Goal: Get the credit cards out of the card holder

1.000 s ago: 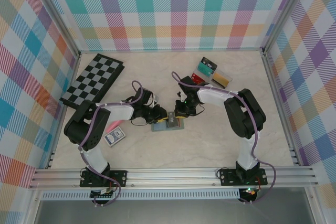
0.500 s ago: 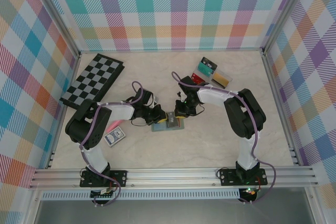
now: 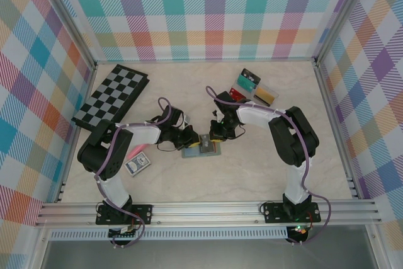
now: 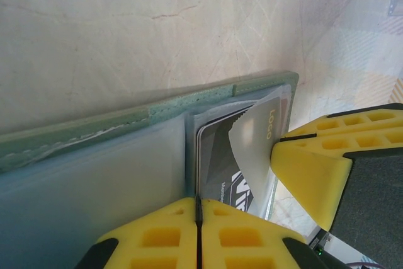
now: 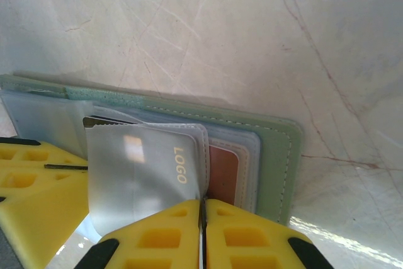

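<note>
- Far left on the tabletop [image 3: 252, 162] lies a checkered board [image 3: 115, 96], set at an angle near the left wall.
- Nearer the arm bases sits a blue-patterned card pack [image 3: 137, 164], with a small pink item [image 3: 134, 154] just beside its far edge.
- The left end effector [image 3: 188, 140] is low at the middle of the card holder [image 3: 189, 153]. In the left wrist view its yellow fingers [image 4: 157, 237] are pressed together, with their seam at the holder's near edge. I cannot tell whether any layer is nipped between them.
- The card holder lies open and flat in the middle of the tabletop between the two end effectors. Its green stitched border [image 4: 208, 96] and clear inner sleeves face up.
- A dark card [image 4: 217, 155] sits in a sleeve. A grey card [image 5: 141, 168] printed "LOGO" curls up over it, and an orange-brown card [image 5: 223, 165] lies tucked in the sleeve just to the right.
- The right end effector [image 3: 213, 137] is at the holder's right half. Its fingers [image 5: 252, 237] are closed flat together, and the grey card's corner runs into their seam, so they appear to pinch that card.
- Far right at the back stands a clear tray [image 3: 259, 87] holding a teal card [image 3: 247, 82] and a yellow card [image 3: 267, 96]. A red card [image 3: 236, 94] lies just beside it.
</note>
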### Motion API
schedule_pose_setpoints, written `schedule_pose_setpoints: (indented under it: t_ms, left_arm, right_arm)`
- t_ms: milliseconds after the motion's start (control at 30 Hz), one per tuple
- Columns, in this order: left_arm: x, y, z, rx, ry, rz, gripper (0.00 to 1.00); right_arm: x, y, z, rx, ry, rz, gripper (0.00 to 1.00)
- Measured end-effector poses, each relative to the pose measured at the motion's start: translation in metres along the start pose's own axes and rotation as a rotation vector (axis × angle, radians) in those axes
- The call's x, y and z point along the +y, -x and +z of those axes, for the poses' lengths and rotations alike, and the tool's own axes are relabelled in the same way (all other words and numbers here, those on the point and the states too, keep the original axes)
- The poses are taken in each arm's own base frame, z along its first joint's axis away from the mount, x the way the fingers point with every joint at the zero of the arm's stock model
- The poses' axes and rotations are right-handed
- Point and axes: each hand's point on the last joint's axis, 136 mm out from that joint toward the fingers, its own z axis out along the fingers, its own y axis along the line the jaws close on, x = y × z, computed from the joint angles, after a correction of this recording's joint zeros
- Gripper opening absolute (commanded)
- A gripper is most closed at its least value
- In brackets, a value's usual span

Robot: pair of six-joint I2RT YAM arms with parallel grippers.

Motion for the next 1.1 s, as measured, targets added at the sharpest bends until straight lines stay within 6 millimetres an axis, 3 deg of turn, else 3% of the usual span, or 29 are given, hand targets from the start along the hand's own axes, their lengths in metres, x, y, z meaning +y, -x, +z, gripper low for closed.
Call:
schedule_pose_setpoints:
  t_ms: [333,667,1100]
  left_arm:
    - [-0.003,-0.001,-0.001,0.003,-0.023,0.002,0.06]
    - [-0.008,-0.002,-0.003,0.005,-0.042,0.017,0.15]
    - [-0.018,-0.003,-0.004,0.016,-0.099,0.004,0.17]
  right_arm:
    - [0.000,0.000,0.000,0.000,-0.001,0.000,0.09]
    - [0.000,0.000,0.000,0.001,-0.001,0.000,0.10]
    - [0.000,0.000,0.000,0.002,0.001,0.001,0.09]
